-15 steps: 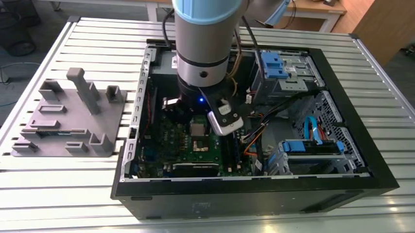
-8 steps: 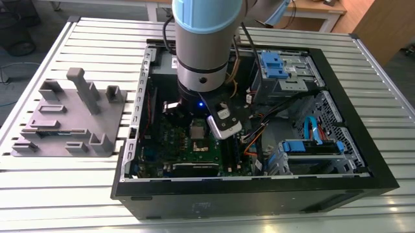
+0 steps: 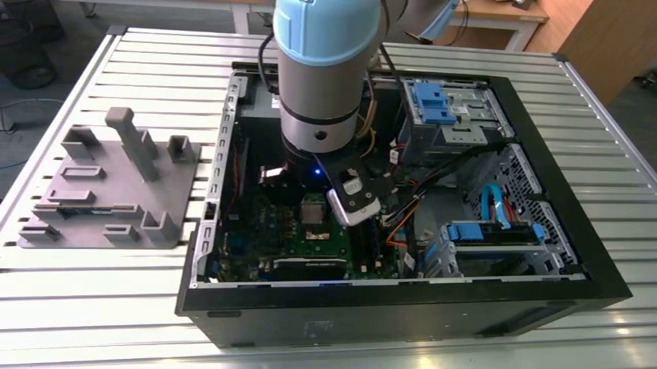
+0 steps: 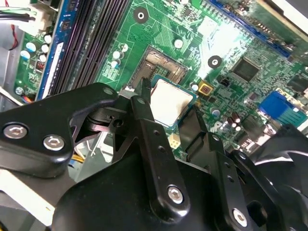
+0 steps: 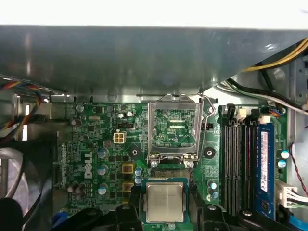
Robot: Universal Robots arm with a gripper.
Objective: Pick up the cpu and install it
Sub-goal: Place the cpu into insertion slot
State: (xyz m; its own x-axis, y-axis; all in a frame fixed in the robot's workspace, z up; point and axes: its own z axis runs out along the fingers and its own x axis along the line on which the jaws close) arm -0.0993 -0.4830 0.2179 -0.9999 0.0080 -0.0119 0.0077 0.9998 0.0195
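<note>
Cpu [image 5: 164, 202] flat, silver top up, in the hand's [image 4: 169, 102] tight grip beside open socket [image 4: 161, 65].

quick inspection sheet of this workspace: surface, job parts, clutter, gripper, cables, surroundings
surface: slatted metal table carrying an open computer case.
job's things: cpu held over the motherboard, partly overlapping the open socket; it is not seated.
clutter: grey tray with upright blocks, beside the case at the exterior view's left.
grippers: gripper inside the case, jaws shut on the cpu's edges.
cables: yellow and black wires along the case wall; blue cables near the drive bays.
surroundings: wooden desk behind the table.
</note>
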